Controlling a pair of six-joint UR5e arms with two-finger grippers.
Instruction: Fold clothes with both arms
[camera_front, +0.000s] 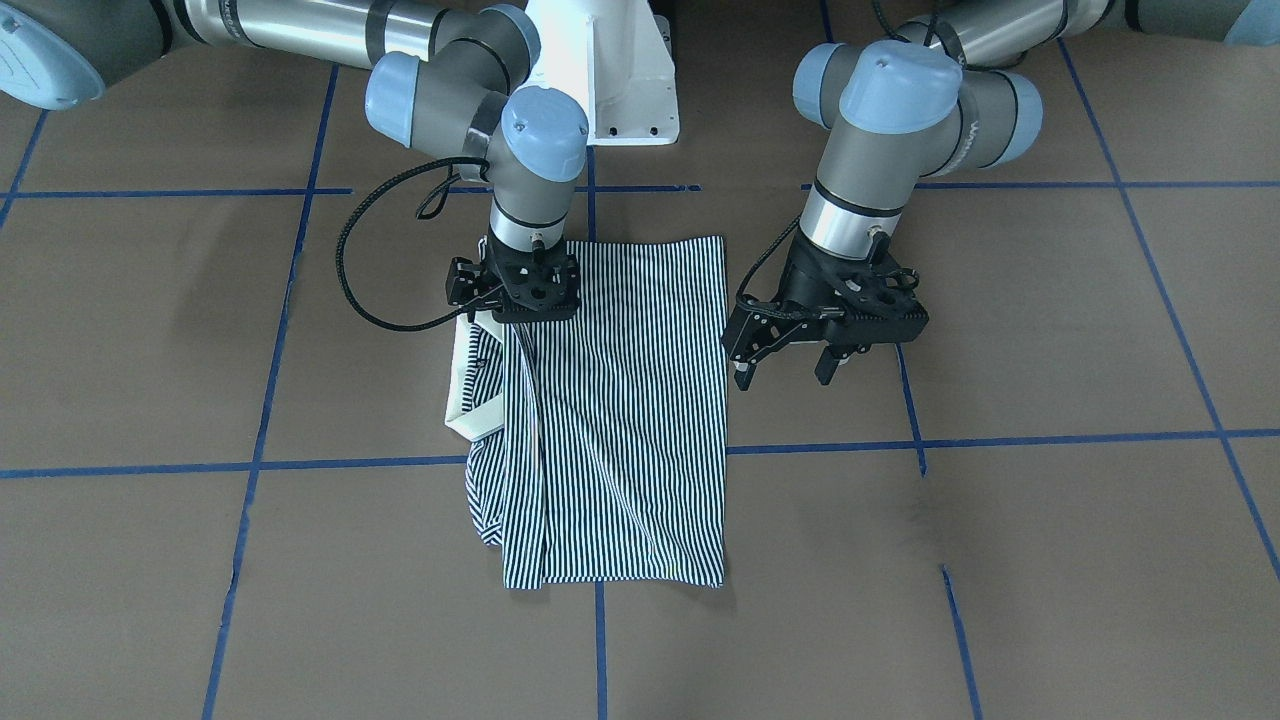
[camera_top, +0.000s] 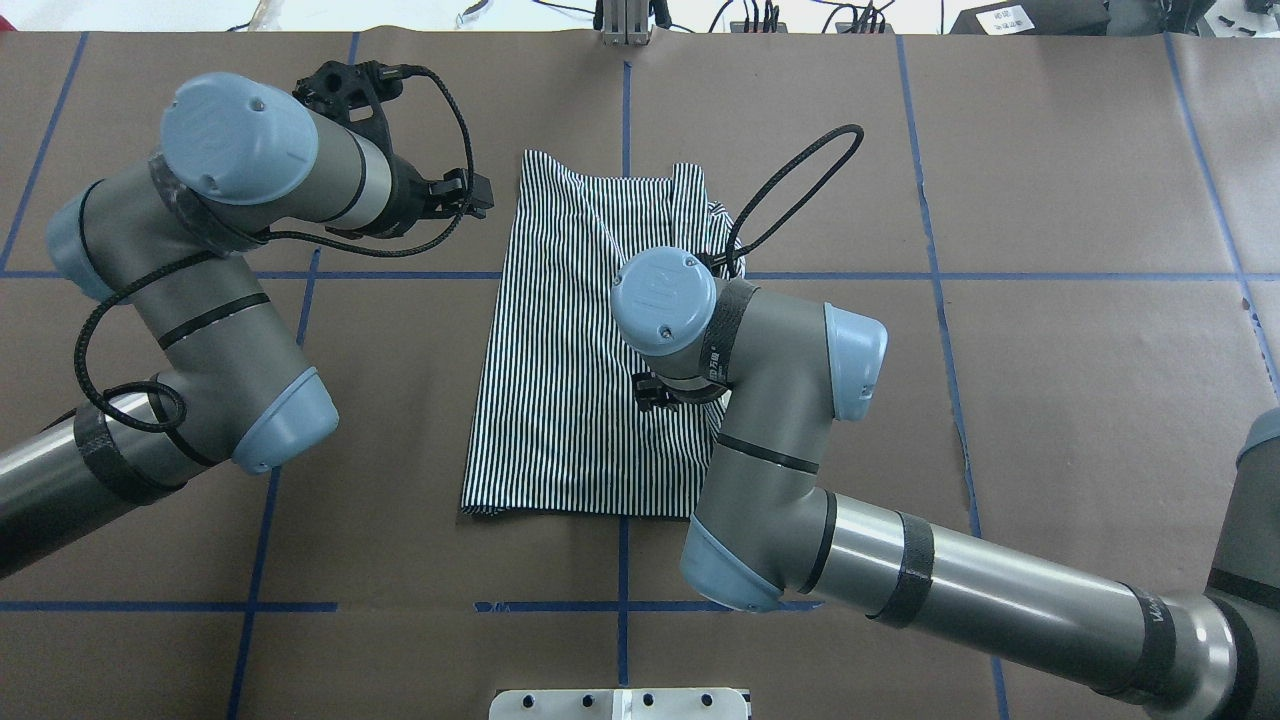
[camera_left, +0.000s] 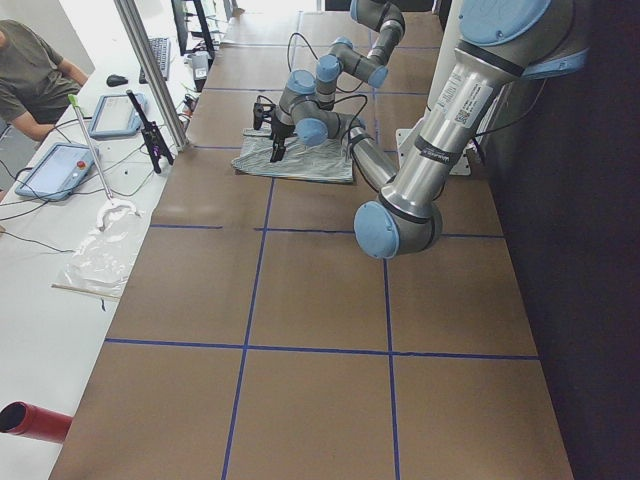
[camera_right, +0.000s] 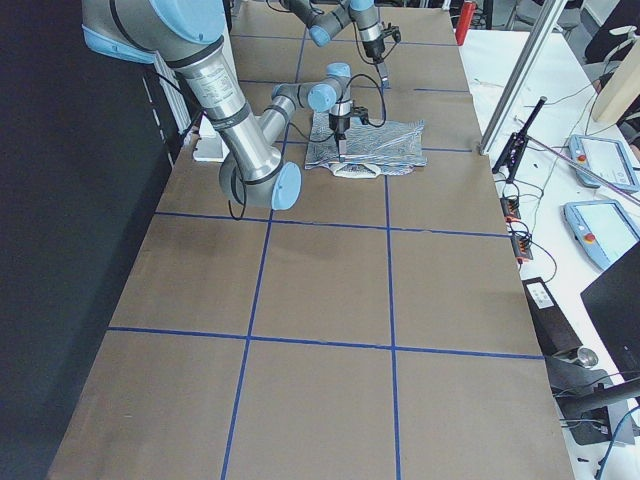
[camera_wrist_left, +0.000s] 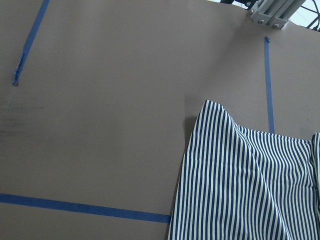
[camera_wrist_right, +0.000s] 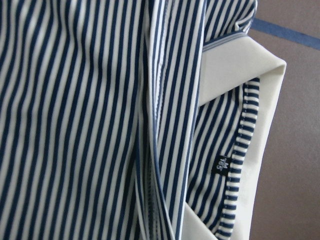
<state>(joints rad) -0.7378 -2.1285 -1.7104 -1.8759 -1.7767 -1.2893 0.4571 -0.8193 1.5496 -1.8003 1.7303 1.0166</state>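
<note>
The striped polo shirt (camera_front: 620, 420) lies folded into a long rectangle at the table's middle (camera_top: 570, 400), with its cream collar (camera_front: 465, 390) sticking out on one side. My right gripper (camera_front: 505, 320) points down onto the shirt by the collar. A ridge of cloth rises to it, but it is open, not shut on the fabric. Its fingertips are hidden. The right wrist view shows the collar (camera_wrist_right: 240, 65) and a fold close up. My left gripper (camera_front: 782, 372) is open and empty, hovering just off the shirt's opposite long edge (camera_top: 470, 195). The left wrist view shows a shirt corner (camera_wrist_left: 240, 190).
The white pedestal base (camera_front: 620, 80) stands at the robot's side of the table. Blue tape lines (camera_front: 1000, 440) cross the brown surface. A side bench with tablets (camera_left: 60, 165) and an aluminium post (camera_left: 150, 80) lies beyond the far edge, where an operator sits.
</note>
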